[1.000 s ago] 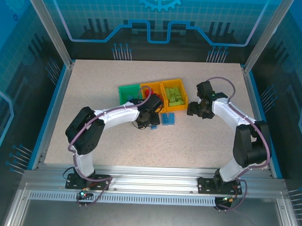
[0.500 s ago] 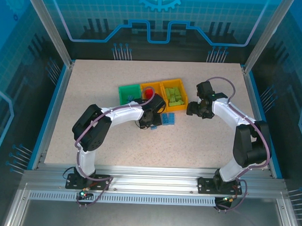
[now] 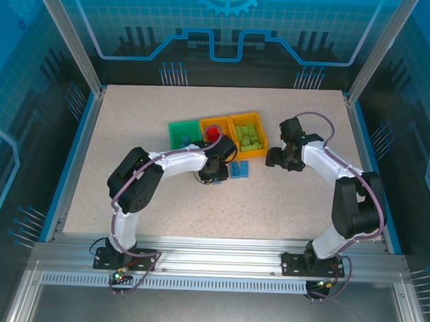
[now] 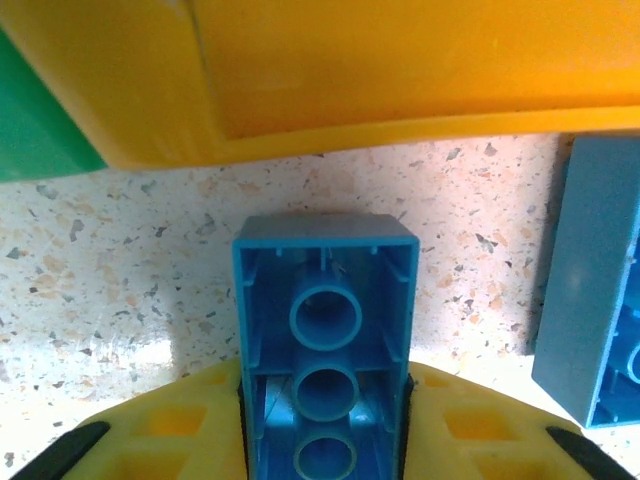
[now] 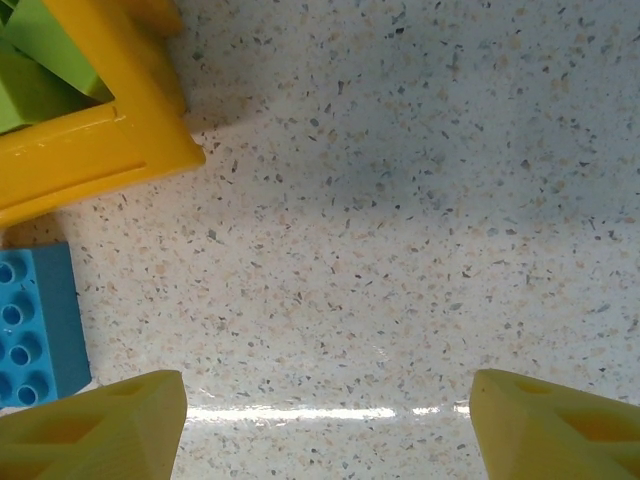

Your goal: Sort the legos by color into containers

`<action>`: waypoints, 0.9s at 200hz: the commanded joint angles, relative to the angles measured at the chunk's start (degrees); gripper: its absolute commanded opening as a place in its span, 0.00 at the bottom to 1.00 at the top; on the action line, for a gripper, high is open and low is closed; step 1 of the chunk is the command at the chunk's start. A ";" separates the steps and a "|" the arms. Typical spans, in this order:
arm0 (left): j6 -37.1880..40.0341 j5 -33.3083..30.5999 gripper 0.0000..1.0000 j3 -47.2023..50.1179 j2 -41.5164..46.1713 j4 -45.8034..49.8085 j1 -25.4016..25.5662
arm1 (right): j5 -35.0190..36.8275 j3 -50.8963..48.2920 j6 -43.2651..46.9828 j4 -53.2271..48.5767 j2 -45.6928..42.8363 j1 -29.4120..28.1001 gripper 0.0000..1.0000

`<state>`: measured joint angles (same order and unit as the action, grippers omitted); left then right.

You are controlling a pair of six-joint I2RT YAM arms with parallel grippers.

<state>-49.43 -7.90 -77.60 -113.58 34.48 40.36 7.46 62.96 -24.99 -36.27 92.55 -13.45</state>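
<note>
- Three bins stand in a row a little beyond the middle of the tabletop [image 3: 129, 200], nearer its far edge than its near one.
- The green bin [image 3: 175, 133] is on the left and holds blue pieces.
- The middle orange bin [image 3: 224, 124] holds red bricks [image 3: 214, 133].
- The right orange bin [image 3: 233, 137] holds lime green bricks [image 3: 249, 137], piled loosely.
- The left gripper [image 4: 325, 375] is clamped on a blue brick [image 4: 325, 300], just in front of the bins' near walls. Its yellow fingers [image 4: 170, 440] press the two long sides.
- That brick's hollow underside, with its round tubes, faces the wrist camera. Its long axis runs straight out from the jaws towards the orange wall, and its free end stops just short of it.
- Loose blue bricks [image 3: 239, 169] lie on the tabletop just to the right of the held one, not touching it.
- The right gripper [image 5: 325, 420] hangs over bare tabletop beside the right orange bin's outer corner, jaws spread wide and gripping nothing. A studs-up blue brick lies at the left edge of its wrist view.
</note>
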 commanded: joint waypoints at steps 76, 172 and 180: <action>5.44 -4.19 0.28 1.38 17.89 5.32 -5.23 | -1.04 -3.45 -6.32 5.66 0.23 -11.24 0.76; 16.86 0.61 0.29 -4.37 13.09 4.89 -21.59 | 0.93 6.26 -8.09 4.88 9.30 -21.24 0.76; 17.38 1.46 0.29 -5.31 11.95 4.74 -21.87 | 1.63 7.34 -7.80 4.22 10.07 -21.94 0.76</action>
<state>-36.25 -9.41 -79.29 -98.59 38.63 19.27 7.14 66.32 -33.21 -30.50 100.75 -32.71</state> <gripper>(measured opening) 0.330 0.758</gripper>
